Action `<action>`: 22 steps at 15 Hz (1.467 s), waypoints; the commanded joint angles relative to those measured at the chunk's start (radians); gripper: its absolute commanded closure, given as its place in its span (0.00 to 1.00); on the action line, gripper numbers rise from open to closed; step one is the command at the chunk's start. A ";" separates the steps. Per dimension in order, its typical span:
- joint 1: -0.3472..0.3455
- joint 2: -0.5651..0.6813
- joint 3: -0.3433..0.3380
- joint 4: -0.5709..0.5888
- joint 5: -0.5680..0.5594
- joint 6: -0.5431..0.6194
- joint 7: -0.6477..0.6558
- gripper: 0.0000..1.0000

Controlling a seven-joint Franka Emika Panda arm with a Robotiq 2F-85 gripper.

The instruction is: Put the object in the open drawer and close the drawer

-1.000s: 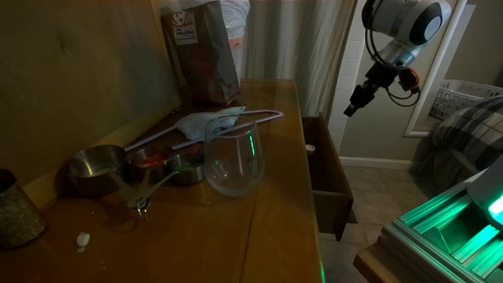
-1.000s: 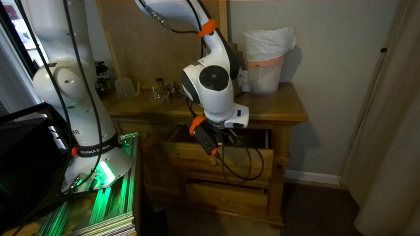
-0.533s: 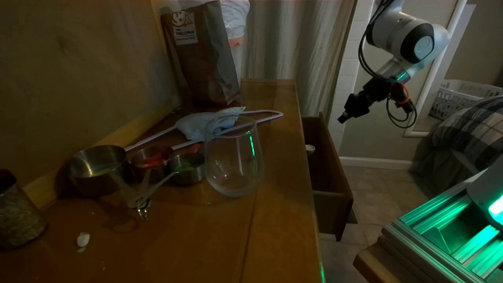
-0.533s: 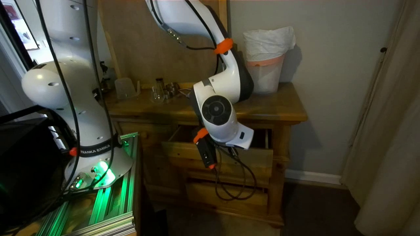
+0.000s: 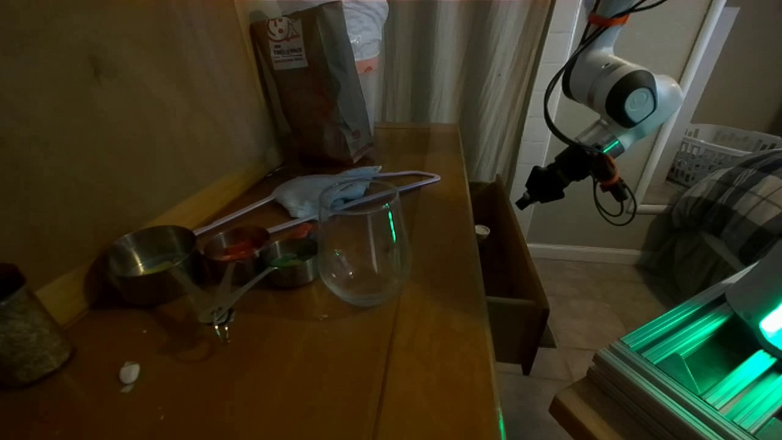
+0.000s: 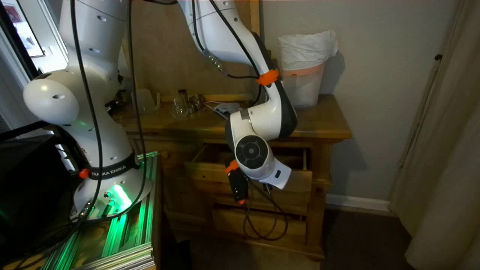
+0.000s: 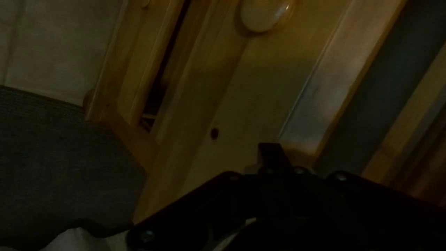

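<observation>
Can (image 5: 482, 233) sits in drawer (image 5: 514, 322). Likely light, rigid, slick; if gripping, take its sides. Gripper (image 5: 523, 201) pressed together, nothing seen between. Drawer: 1 slow push near knob (image 7: 263, 14).

Three measuring cups (image 5: 145, 286), one can (image 5: 482, 233), two drawers (image 6: 208, 175)

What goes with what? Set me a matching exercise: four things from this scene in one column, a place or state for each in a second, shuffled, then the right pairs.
Things
1. small can
2. drawer
3. clear glass
4. paper bag

Places and states
A. pulled out, open
B. bearing a printed label
C. inside the drawer
D. upright beside the metal cups

Right pairs: 1-C, 2-A, 3-D, 4-B.
</observation>
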 commanded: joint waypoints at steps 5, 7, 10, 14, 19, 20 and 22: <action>-0.042 0.141 0.023 0.100 0.079 -0.174 0.040 1.00; -0.048 0.163 0.031 0.115 0.104 -0.224 0.050 1.00; -0.034 0.210 0.045 0.148 0.141 -0.290 0.082 1.00; -0.003 0.265 0.072 0.200 0.187 -0.348 0.123 1.00; 0.045 0.318 0.097 0.266 0.227 -0.386 0.167 1.00; 0.051 0.331 0.097 0.279 0.226 -0.389 0.173 1.00; 0.066 0.347 0.099 0.297 0.231 -0.390 0.178 1.00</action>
